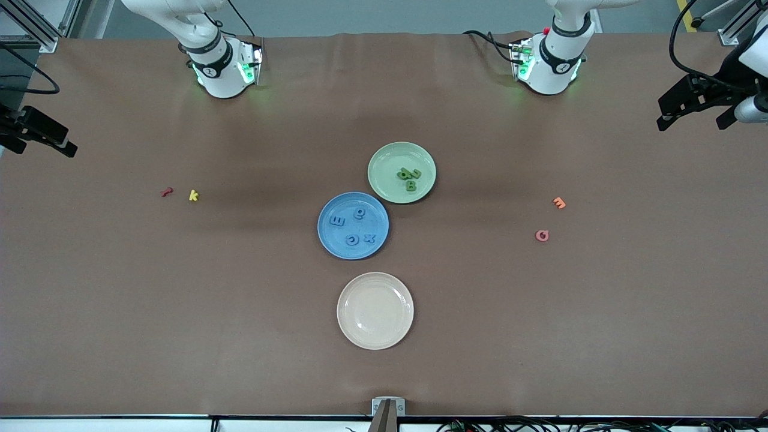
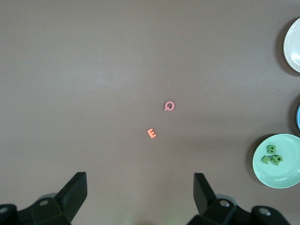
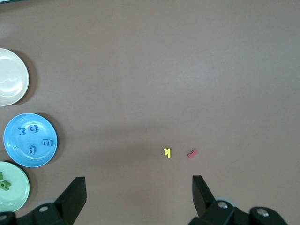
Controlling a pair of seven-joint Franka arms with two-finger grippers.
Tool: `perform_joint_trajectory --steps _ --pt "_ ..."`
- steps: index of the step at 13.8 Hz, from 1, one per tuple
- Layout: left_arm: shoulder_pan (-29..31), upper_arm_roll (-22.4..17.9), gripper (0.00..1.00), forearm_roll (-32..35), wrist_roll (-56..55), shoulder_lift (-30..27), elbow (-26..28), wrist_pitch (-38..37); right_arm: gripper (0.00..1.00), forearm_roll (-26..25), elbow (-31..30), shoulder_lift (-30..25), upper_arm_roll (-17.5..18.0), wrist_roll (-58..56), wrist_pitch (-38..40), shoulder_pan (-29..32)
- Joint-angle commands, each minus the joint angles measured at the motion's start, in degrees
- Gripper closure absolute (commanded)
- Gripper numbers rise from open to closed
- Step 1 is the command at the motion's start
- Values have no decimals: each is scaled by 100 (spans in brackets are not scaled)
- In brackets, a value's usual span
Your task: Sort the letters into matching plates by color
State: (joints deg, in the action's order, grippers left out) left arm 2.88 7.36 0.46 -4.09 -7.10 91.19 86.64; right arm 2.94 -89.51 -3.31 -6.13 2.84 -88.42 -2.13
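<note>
left gripper (image 2: 138, 197) sits high over the left arm's end of the table, fingers spread wide, nothing between them; right gripper (image 3: 138, 199) same state over the right arm's end, wide and empty, both arms parked at the table's ends. blue plate (image 1: 353, 225) mid-table holds four blue letters (image 1: 353, 230), lying flat and apart from each other, dark blue on lighter blue so low contrast. green plate (image 1: 401, 172) touches or nearly touches the blue one's rim, farther from the front camera; green letters (image 1: 409, 177) are bunched in one clump, looks like three or four, can't separate them cleanly. cream plate (image 1: 375, 310) is nearest the front camera, bare. strays on the table: red letter (image 1: 167, 192) and yellow letter (image 1: 193, 195) toward the right arm's end, orange letter (image 1: 558, 203) and pink letter (image 1: 542, 236) toward the left arm's end. left wrist view shows the orange/pink pair and most of the green plate, but only a sliver of the blue one; right wrist view shows the red/yellow pair and the full blue plate with its four letters readable, green plate cut off at the edge.
</note>
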Motion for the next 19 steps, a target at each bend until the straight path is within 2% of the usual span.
perform_joint_trajectory --steps 1,19 --pt "20 2 0 77 93 -54 -67 -139 0 -83 188 85 94 -64 53 125" --pt "20 11 0 77 93 -37 -163 -288 0 -83 215 85 94 -64 53 125"
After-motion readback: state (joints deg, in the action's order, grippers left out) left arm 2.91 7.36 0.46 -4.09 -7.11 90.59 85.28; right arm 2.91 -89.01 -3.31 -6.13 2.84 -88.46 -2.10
